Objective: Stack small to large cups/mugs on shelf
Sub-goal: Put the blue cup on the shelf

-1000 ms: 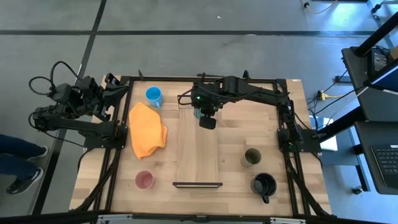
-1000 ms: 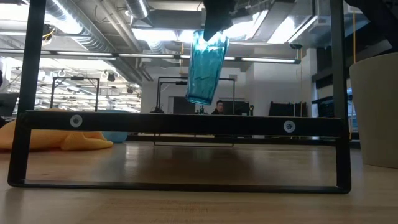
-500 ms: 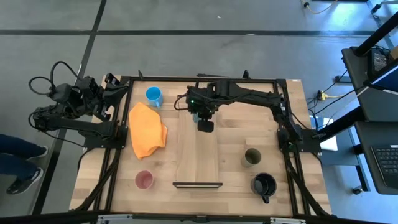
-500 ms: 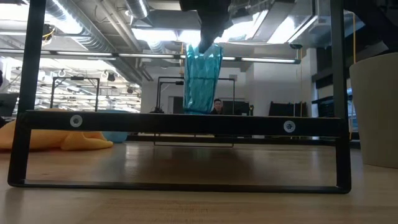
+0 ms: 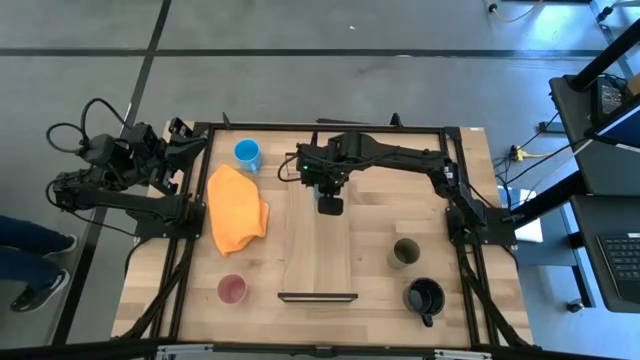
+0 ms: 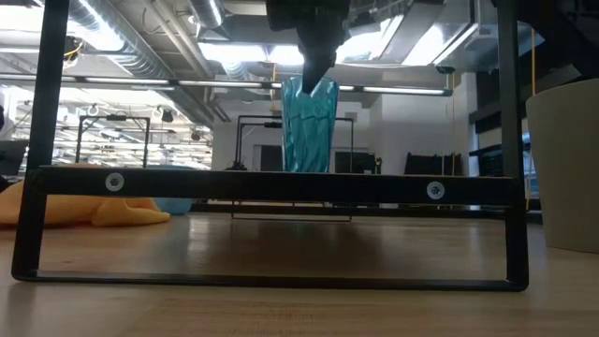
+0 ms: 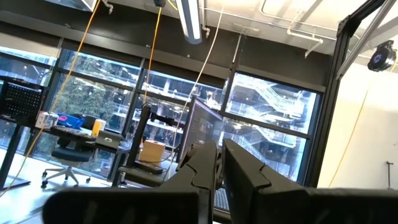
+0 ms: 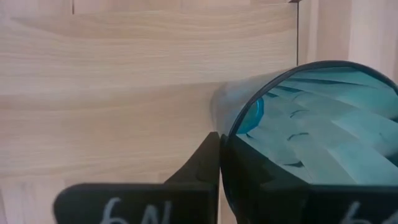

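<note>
Since a second ago the teal tumbler has swung from a tilt to upright and shifted over, and the right tool has come down a little. That tool is clamped on the tumbler's rim (the right wrist view shows one dark finger outside the wall and the other inside the mouth). In the low view the tumbler hangs upright under the tool, its base hidden behind the shelf's near black frame, so whether it touches the plank cannot be told. From above, the tool sits over the far part of the plank.

On the bench, the bright blue mug stands at the far left, just beyond the orange cloth. The pink cup is near the front left, beside the shelf. The olive-green cup and the black mug stand to the right of the shelf, the black one nearer the front.

The left tool is parked off the bench's left side, aimed up at the room, its fingers close together with only a narrow slit between them and nothing in them.
</note>
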Action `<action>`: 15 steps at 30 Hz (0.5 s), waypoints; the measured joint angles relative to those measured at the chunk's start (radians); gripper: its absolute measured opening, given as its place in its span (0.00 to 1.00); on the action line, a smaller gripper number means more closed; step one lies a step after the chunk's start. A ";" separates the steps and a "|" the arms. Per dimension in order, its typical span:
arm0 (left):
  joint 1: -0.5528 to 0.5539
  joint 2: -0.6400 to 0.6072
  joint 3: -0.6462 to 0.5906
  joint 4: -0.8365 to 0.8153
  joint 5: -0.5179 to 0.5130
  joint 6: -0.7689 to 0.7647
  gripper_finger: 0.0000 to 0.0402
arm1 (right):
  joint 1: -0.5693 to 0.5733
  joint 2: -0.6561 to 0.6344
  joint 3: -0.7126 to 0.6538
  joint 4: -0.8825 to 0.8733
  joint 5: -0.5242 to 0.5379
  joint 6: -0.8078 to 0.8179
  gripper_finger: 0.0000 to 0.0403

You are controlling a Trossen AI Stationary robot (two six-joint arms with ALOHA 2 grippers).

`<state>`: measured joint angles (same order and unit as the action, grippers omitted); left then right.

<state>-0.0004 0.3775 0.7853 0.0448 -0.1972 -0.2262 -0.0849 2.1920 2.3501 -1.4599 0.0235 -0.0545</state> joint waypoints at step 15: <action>0.000 0.000 0.000 0.000 0.000 0.000 0.06 | -0.002 0.000 0.000 0.072 0.001 -0.004 0.05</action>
<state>-0.0006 0.3775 0.7853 0.0449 -0.1971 -0.2260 -0.0868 2.1918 2.3501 -1.3876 0.0242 -0.0586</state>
